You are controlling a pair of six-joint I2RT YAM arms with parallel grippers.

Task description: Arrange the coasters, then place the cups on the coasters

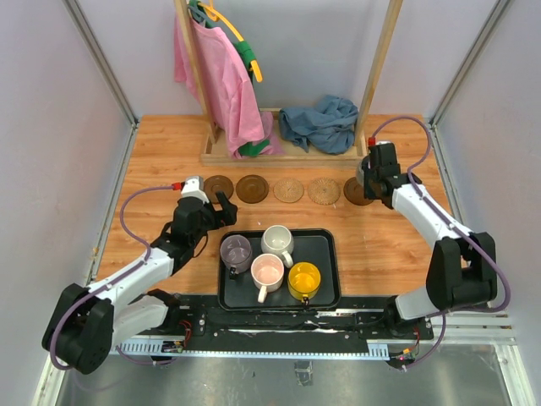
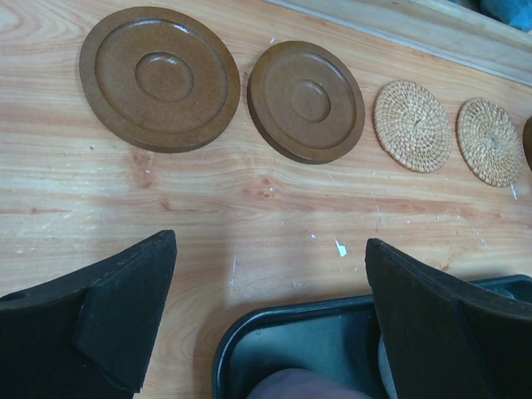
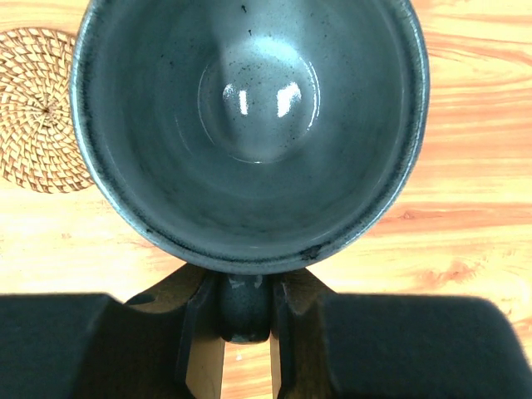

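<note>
Right jaws: closed to a narrow gap on the handle of the grey-blue mug point(image 3: 249, 125), which hangs mouth-up from that pinch alone.
Mug's place: right end of the coaster row in the top view, over the last dark brown coaster point(image 1: 352, 194); I cannot tell whether its base is resting or just above.
Left jaws: spread fully wide and holding nothing, over bare wood beside the upper left corner of the black tray point(image 1: 321, 251).
Risk, release: if the mug sits off-centre, it could land on the coaster's raised rim and rock or tip once freed.
Risk, grip: a hold on the handle only lets the mug swing, so a quick move may tilt it.
Risk, neighbour: the woven coaster point(image 3: 37, 108) lies just beside; a sideways nudge could shove it out of line.
Risk, tray: the purple-grey mug point(image 1: 236, 251), white mug point(image 1: 277, 241), pink mug point(image 1: 267, 272) and yellow mug point(image 1: 304, 279) stand close together, so wide jaws reaching for one could knock another.
Surface: the bench is smooth wood grain with pale scuffs; light coasters likely slide on it.
Room: pale walls with metal framing; at top centre a wooden rack point(image 1: 382, 59) holds a pink garment point(image 1: 221, 80), with a crumpled blue cloth point(image 1: 321, 123) at its base.
</note>
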